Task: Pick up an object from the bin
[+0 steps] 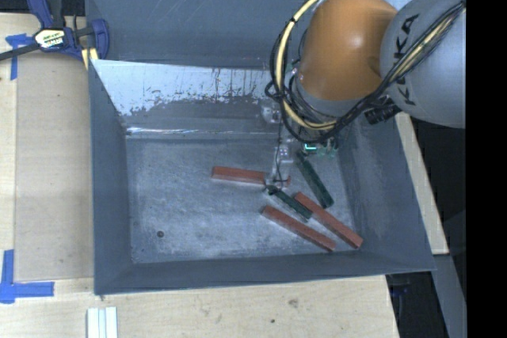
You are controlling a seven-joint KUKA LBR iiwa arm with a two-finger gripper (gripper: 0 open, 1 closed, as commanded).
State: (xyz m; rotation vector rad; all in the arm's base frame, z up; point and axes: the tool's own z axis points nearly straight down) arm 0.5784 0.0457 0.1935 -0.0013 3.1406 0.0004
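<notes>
My gripper (276, 184) reaches down under the arm's orange cover to the bin floor, right of the middle. Its tip is at the right end of a reddish-brown flat stick (236, 176) that lies almost level across the floor. Just to the right and below lies a short dark green stick (293, 205), close to the tip. A longer dark green stick (316, 181) slants down to the right beside the gripper. I see nothing lifted off the floor.
Two more reddish-brown sticks (298, 228) (333, 225) lie slanted near the bin's front right corner, side by side with a gap between them. The bin's sloping walls rise close behind and to the right of the gripper.
</notes>
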